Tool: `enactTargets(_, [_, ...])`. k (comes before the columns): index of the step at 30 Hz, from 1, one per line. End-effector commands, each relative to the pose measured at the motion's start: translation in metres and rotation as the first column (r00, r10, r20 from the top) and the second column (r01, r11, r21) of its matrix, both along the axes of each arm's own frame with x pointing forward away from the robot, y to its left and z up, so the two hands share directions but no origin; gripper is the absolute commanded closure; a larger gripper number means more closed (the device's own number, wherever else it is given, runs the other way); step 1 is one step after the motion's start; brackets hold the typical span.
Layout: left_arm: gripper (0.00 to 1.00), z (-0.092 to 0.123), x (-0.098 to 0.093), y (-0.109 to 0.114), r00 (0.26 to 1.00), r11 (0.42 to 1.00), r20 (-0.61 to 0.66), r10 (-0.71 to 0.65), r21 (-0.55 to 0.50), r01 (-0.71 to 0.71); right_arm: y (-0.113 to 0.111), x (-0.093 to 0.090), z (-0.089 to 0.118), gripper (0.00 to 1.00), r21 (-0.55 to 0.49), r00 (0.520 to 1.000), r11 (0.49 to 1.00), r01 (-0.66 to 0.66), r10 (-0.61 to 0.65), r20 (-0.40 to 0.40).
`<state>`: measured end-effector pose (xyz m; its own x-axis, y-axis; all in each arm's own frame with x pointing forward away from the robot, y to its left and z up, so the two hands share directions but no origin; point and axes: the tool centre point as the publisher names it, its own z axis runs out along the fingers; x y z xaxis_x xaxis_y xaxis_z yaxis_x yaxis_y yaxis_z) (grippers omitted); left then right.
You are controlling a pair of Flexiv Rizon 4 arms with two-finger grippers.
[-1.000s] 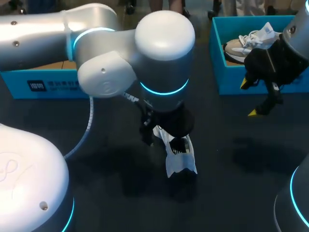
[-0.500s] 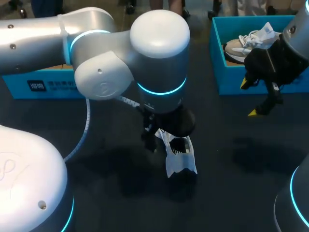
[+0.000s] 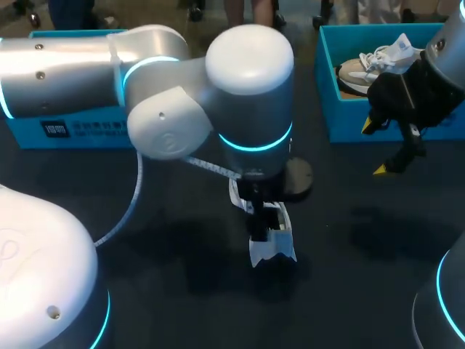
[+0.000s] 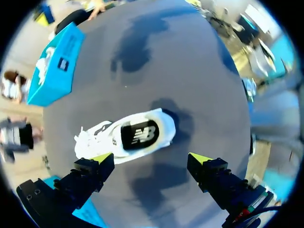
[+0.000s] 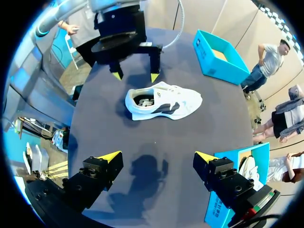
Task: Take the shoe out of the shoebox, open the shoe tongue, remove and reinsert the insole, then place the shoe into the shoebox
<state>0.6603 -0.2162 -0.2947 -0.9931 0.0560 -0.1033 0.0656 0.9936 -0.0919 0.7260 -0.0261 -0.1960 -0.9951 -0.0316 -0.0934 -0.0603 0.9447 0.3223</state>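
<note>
White shoe [image 3: 272,246] sat on the dark table [image 3: 349,291], just off centre toward 6 o'clock in the head view. It was upright on its sole & partly hidden under the L arm's wrist. In the L wrist view it showed from above, w/ a dark patch inside its opening & laces bunched at one end.

L gripper [image 4: 151,158] hung over the shoe w/ fingers spread wide, nothing btwn them, tips clear of it. In the R wrist view both its yellow tips pointed down just beside the shoe's opening end, not touching.

R gripper [image 3: 375,147] was at approx 2 o'clock from the shoe & well apart from it. It was up in the air by the near wall of the blue shoebox [image 3: 327,94], fingers wide apart & holding nothing.

The shoebox stood at approx 1–2 o'clock on the table, open-topped, w/ a second shoe [image 3: 367,65] inside, white laces showing. A second blue box [image 3: 65,129] stood at approx 10 o'clock behind the L arm; the R wrist view showed it open w/ a tan inside.
</note>
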Motion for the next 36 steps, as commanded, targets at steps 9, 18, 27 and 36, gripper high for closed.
enactTargets(9, [0.00, -0.039, -0.018, -0.019, 0.995, 0.990, 0.004, 0.103, -0.101, -0.102, 0.000, 0.000, -0.001, 0.00, 0.000, 1.000, 1.000, 0.000, 0.000, 0.000])
enactTargets(18, [0.00, -0.064, -0.025, -0.037, 0.994, 0.991, 0.015, 0.109, -0.083, -0.107, 0.000, 0.000, -0.001, 0.00, 0.000, 1.000, 1.000, 0.000, 0.000, 0.000])
enactTargets(27, [0.07, -0.091, -0.035, -0.044, 0.989, 0.984, 0.040, 0.142, -0.114, -0.137, 0.000, 0.000, -0.001, 0.00, 0.000, 1.000, 1.000, 0.000, 0.000, 0.000])
enactTargets(36, [0.13, -0.101, -0.033, -0.036, 0.980, 0.975, 0.041, 0.193, -0.116, -0.187, 0.000, 0.000, -0.001, 0.00, 0.000, 1.000, 1.000, 0.000, 0.000, 0.000])
